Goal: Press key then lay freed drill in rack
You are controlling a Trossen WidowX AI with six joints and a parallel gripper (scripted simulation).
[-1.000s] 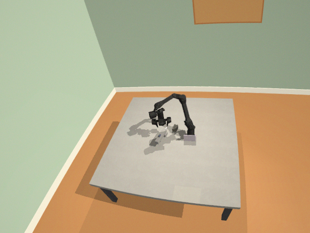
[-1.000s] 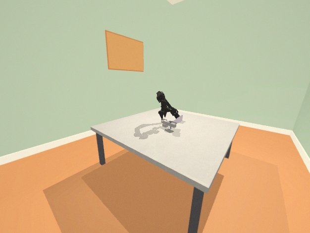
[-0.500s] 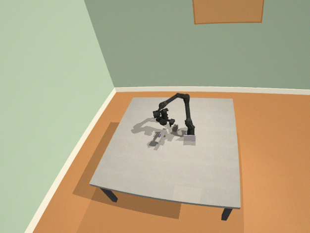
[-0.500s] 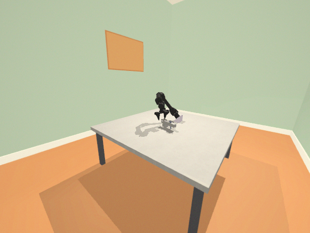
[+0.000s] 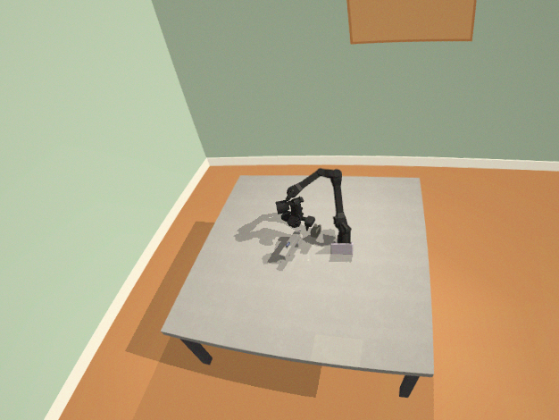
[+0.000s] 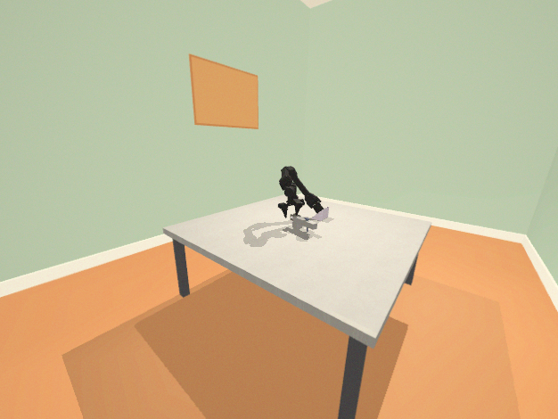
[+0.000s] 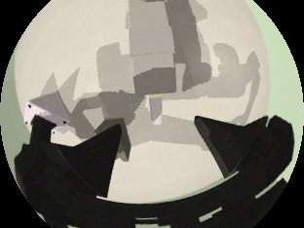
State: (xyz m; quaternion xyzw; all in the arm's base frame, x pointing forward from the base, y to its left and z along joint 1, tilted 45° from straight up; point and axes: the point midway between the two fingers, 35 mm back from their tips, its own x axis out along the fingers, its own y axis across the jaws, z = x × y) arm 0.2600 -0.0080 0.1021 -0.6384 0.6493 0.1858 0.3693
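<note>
The grey holder block (image 5: 293, 242) (image 6: 308, 224) (image 7: 152, 36) stands on the table. The blue key (image 5: 287, 244) shows as a small spot at its side; it is not visible in the wrist view. A pale cylindrical drill end with a yellow band, the drill (image 7: 156, 111), sticks out of the block's near end in the wrist view. My gripper (image 5: 301, 226) (image 6: 291, 217) (image 7: 158, 122) is open and empty, above the table beside that end, with the drill end ahead between its fingers. A small grey-brown block, apparently the rack (image 5: 315, 231) (image 7: 126, 148), is partly hidden behind the left finger in the wrist view.
The lilac base plate (image 5: 341, 248) (image 6: 322, 214) (image 7: 47, 109) of the arm stands to the right of the blocks in the top view. The table (image 5: 343, 298) (image 6: 360, 275) extends beyond them. Arm shadows fall across the holder area.
</note>
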